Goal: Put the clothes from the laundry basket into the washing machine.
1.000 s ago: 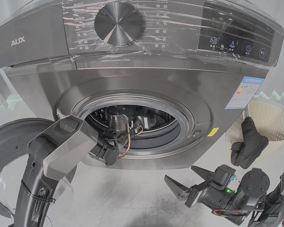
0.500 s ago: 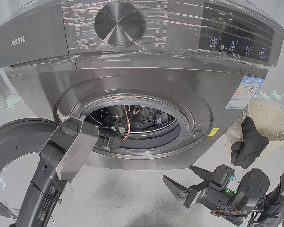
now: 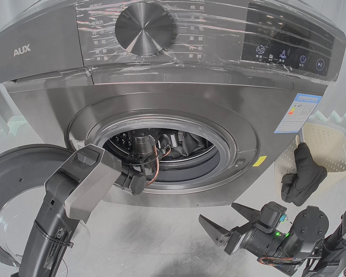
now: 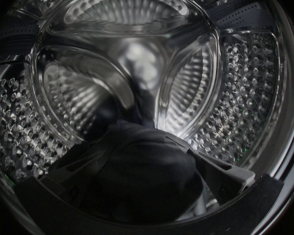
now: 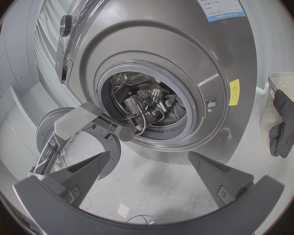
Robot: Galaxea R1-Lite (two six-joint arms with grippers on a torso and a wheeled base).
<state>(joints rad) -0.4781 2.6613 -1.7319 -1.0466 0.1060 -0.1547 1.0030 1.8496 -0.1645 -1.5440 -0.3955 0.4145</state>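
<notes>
Head view showed the left gripper [image 4: 150, 155] eased back inside the centre-frame silver washing machine [image 3: 203, 97], jaws apart around a black garment [image 4: 143, 186], seemingly delivered.

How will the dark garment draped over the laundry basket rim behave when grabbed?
Likely floppy: the dark garment hangs limp over the laundry basket rim, bunched at its lower end. Draped across that rim, it may drag or tug the basket when lifted.

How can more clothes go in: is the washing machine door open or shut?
Open. The door is swung aside, left of the washing machine; the left arm extends into the drum.
</notes>
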